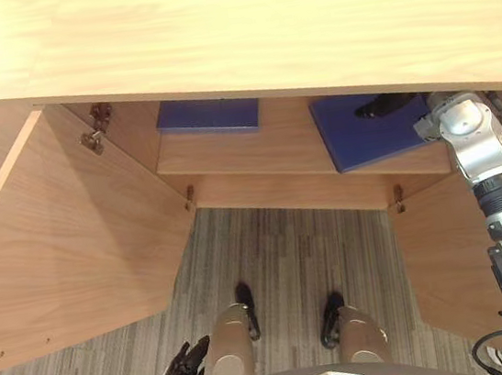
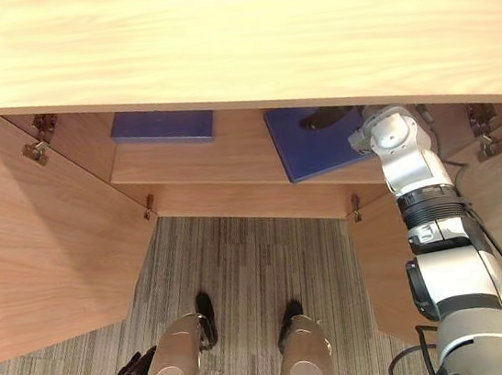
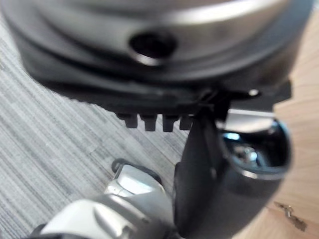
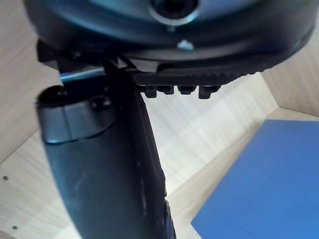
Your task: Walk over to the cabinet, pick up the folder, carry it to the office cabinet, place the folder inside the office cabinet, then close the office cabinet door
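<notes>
The folder (image 1: 369,135), a blue one, lies flat on the shelf (image 1: 274,147) inside the open office cabinet, at the upper right of the left eye view. Its long axis runs side to side along the shelf. The right hand (image 1: 386,105) reaches in from the right and sits over the folder's far side. Its fingers look stretched out and not curled round the folder. In the right wrist view the thumb (image 4: 104,164) stands clear of the blue cover, with bare shelf between them.

So the folder looks placed, and the move ahead is probably to draw this hand straight back out towards the lower right, then shut the cabinet.

A second blue folder (image 1: 207,115) lies further left on the same shelf, well apart from the first.

Both doors stand open. The left door (image 1: 73,239) swings wide across the left of the frame, and the right door (image 1: 440,255) stands just beside the right forearm. The right arm is the nearer one to that right door, but it must leave the opening first or the door would strike it.

The left hand (image 1: 183,363) hangs low at the lower left over the striped carpet (image 1: 288,257), fingers loose and holding nothing, well away from the left door.
</notes>
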Tool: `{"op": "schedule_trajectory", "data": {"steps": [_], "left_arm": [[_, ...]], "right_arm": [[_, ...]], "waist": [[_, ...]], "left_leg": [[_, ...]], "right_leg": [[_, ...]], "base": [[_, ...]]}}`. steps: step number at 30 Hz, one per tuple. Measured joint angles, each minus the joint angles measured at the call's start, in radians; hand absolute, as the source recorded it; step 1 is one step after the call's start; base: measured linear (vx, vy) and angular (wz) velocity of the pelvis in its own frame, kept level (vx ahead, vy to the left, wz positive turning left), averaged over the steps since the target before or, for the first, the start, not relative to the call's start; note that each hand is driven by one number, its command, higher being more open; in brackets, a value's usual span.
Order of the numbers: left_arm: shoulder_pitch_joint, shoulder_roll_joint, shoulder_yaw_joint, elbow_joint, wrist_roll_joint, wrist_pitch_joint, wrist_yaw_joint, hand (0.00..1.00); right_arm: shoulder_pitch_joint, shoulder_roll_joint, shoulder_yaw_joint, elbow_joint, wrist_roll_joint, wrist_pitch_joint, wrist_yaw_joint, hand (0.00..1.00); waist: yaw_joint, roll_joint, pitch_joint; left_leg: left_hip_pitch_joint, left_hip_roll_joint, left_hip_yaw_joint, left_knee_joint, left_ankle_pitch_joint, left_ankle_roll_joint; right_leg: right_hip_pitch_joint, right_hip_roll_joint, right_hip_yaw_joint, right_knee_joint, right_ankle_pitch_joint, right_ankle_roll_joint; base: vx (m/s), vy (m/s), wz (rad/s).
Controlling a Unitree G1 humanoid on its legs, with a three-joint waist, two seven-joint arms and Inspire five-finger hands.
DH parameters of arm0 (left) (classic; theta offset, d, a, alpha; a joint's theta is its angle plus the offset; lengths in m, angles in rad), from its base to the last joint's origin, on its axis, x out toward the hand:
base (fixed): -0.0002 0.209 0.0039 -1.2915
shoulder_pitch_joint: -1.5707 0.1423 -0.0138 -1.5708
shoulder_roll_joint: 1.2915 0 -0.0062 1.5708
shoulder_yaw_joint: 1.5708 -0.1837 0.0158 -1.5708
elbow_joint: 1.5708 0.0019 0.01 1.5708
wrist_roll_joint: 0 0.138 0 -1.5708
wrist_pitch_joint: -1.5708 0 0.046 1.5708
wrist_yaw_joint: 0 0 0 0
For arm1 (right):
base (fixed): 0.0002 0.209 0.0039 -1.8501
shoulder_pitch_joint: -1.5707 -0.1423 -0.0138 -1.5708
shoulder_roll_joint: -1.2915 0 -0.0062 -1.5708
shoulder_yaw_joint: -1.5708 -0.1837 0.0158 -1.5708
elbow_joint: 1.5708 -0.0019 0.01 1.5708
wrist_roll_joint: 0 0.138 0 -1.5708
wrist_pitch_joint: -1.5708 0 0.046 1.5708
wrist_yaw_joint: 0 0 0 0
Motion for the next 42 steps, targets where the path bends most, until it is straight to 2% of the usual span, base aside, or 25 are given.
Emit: {"op": "schedule_trajectory", "data": {"steps": [7, 16, 20, 22, 26, 30, 32, 33, 38, 42], "left_arm": [[0.001, 0.008, -0.041, 0.008, -0.002, -0.015, 0.0, 1.0], [0.006, 0.003, -0.041, -0.009, -0.003, -0.018, 0.005, 1.0], [0.006, 0.003, -0.042, -0.018, -0.002, -0.016, 0.019, 1.0], [0.005, 0.002, -0.044, -0.026, -0.002, -0.016, 0.021, 1.0], [-0.021, 0.005, -0.053, -0.026, -0.003, -0.016, 0.03, 1.0], [-0.052, 0.014, -0.074, -0.026, -0.007, -0.018, 0.042, 1.0], [-0.064, 0.015, -0.073, -0.026, -0.007, -0.019, 0.046, 1.0], [-0.073, 0.015, -0.07, -0.026, -0.007, -0.02, 0.047, 1.0], [-0.096, 0.005, -0.036, -0.026, -0.007, -0.03, 0.043, 1.0], [-0.094, -0.005, -0.023, -0.024, -0.007, -0.035, 0.042, 1.0]], "right_arm": [[0.002, 0.004, 0.001, 0.044, 0.003, -0.004, 0.0, 1.0], [0.005, 0.071, 0.025, 0.043, -0.067, -0.005, -0.003, 1.0], [0.067, 0.071, 0.032, -0.023, -0.152, -0.005, -0.02, 1.0], [0.087, 0.071, 0.038, -0.055, -0.193, -0.007, -0.02, 1.0], [0.076, 0.071, 0.053, -0.071, -0.198, -0.021, -0.02, 1.0], [0.069, 0.071, 0.081, -0.07, -0.196, -0.022, -0.018, 1.0], [0.047, 0.071, 0.098, -0.07, -0.196, -0.023, -0.018, 1.0], [0.037, 0.069, 0.099, -0.07, -0.197, -0.023, -0.018, 1.0], [0.034, 0.023, 0.099, -0.068, -0.22, -0.023, -0.018, 1.0], [0.049, 0.019, 0.098, -0.063, -0.234, -0.023, -0.016, 1.0]], "waist": [[0.007, -0.001, 0.0], [0.012, 0.0, 0.003], [0.024, -0.008, 0.013], [0.011, -0.009, 0.035], [0.011, -0.017, 0.07], [0.032, -0.02, 0.115], [0.031, -0.019, 0.14], [0.029, -0.017, 0.153], [0.025, -0.016, 0.199], [0.027, -0.019, 0.202]], "left_leg": [[-0.022, -0.025, 0.003, -0.02, 0.018, 0.014], [-0.102, -0.03, 0.013, 0.039, 0.012, 0.022], [-0.121, -0.035, -0.007, 0.121, -0.03, 0.025], [-0.134, -0.039, -0.028, 0.2, -0.075, 0.027], [-0.18, -0.02, -0.027, 0.278, -0.106, 0.036], [-0.186, 0.022, -0.011, 0.295, -0.122, 0.044], [-0.186, 0.047, -0.011, 0.297, -0.121, 0.035], [-0.185, 0.053, -0.019, 0.299, -0.113, 0.021], [-0.188, 0.062, -0.067, 0.288, -0.092, 0.0], [-0.213, 0.063, -0.104, 0.257, -0.07, -0.014]], "right_leg": [[-0.022, -0.015, 0.006, -0.028, 0.031, 0.01], [-0.113, -0.035, 0.029, 0.031, 0.024, 0.001], [-0.12, -0.06, 0.02, 0.117, -0.026, 0.0], [-0.12, -0.077, 0.019, 0.198, -0.065, -0.004], [-0.165, -0.077, 0.044, 0.251, -0.069, -0.009], [-0.187, -0.039, 0.071, 0.226, -0.06, -0.029], [-0.185, -0.011, 0.07, 0.212, -0.058, -0.03], [-0.175, -0.001, 0.065, 0.216, -0.054, -0.029], [-0.158, 0.02, 0.034, 0.224, -0.064, -0.045], [-0.149, 0.04, -0.002, 0.176, -0.058, -0.051]], "base": [[-0.01, 0.05, 0.01], [-0.05, 0.024, -0.04], [-0.03, -0.006, 0.14], [-0.01, -0.012, 0.23], [-0.04, 0.038, -0.09], [-0.07, 0.002, -0.33], [-0.03, -0.101, -0.26], [0.01, -0.095, -0.04], [0.02, -0.111, 0.13], [0.02, -0.067, 0.21]]}}
